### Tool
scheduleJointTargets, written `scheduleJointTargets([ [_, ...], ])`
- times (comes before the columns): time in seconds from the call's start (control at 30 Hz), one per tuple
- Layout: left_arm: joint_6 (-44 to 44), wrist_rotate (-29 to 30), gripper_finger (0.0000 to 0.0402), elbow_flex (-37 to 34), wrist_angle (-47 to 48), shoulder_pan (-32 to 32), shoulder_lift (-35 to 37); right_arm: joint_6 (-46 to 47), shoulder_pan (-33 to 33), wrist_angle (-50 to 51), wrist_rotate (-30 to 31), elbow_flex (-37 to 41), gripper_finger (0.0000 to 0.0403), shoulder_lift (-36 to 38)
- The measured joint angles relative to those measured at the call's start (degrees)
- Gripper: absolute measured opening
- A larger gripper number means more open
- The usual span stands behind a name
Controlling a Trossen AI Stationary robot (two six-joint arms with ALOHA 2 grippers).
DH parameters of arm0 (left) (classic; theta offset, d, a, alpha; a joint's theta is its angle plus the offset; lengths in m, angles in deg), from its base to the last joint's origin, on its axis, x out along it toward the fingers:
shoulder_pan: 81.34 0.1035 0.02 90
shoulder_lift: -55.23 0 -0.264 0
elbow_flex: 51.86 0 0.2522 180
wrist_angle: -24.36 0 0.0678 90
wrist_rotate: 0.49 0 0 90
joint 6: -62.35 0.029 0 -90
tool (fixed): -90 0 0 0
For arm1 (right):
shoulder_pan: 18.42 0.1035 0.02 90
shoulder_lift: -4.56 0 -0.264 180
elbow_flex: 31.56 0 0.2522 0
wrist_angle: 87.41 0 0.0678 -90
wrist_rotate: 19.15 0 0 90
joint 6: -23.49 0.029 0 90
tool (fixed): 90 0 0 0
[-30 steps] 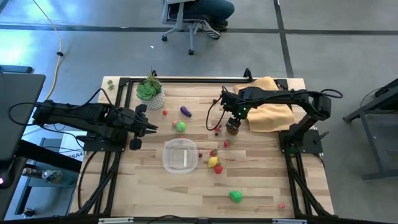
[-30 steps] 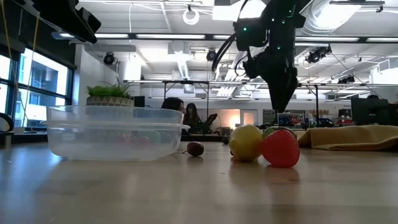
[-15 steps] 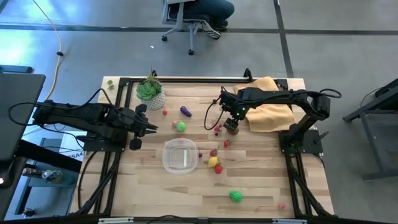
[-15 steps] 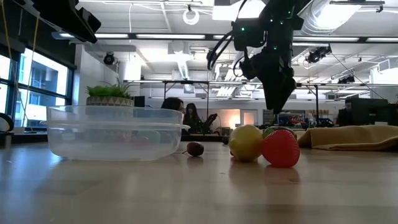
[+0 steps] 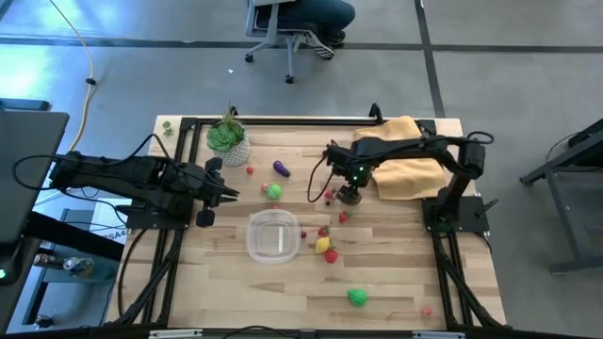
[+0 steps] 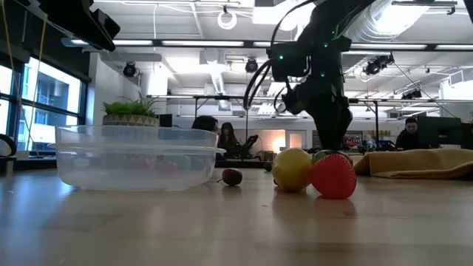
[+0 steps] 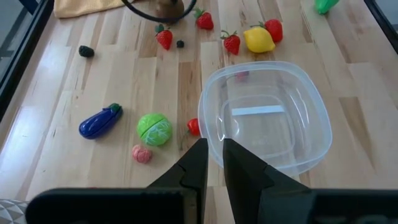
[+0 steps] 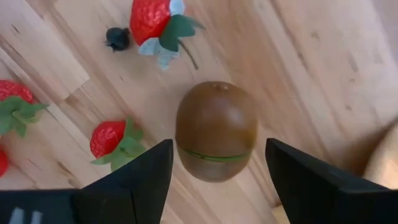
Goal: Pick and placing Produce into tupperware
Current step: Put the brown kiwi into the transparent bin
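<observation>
The brown kiwi (image 8: 216, 130) lies on the wood by its side. My right gripper (image 8: 217, 177) is open and points down over it, one finger on either side with a gap to each; in the high view this gripper (image 5: 350, 194) covers most of the kiwi. The clear tupperware (image 5: 274, 236) stands empty near the table's middle. The lemon (image 5: 323, 245) and a strawberry (image 5: 331, 255) lie to its right, the eggplant (image 5: 281, 169) and a green leafy ball (image 5: 273, 191) beyond it. My left gripper (image 7: 215, 158) waits shut at the left, just short of the tub (image 7: 267, 124).
Strawberries (image 8: 155, 15) and a dark berry (image 8: 117, 38) lie close around the kiwi. A yellow cloth (image 5: 407, 165) is bunched at the far right, and a potted plant (image 5: 228, 139) stands far left. Another green piece (image 5: 358, 298) lies near the front edge.
My right gripper has moved a little toward the table's left and come down toward the kiwi, staying open. The kiwi and the other produce have kept their places.
</observation>
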Motion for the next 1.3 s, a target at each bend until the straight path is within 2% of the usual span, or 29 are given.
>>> scheduleJointTargets([
  [0.63, 0.0, 0.0, 0.0042, 0.0, 0.0, 0.0, 0.0, 0.2, 1.0, -2.1, -2.0, -0.1, 0.0249, -4.7],
  [0.97, 0.0, 0.0, 0.0042, 0.0, 0.0, 0.0, 0.0, 0.0, 1.0, -2.5, -0.2, 0.0, 0.0289, -4.9],
  [1.3, 0.0, 0.0, 0.0042, 0.0, 0.0, 0.0, 0.0, -0.2, 1.0, -3.1, 1.4, 0.0, 0.0291, -4.9],
])
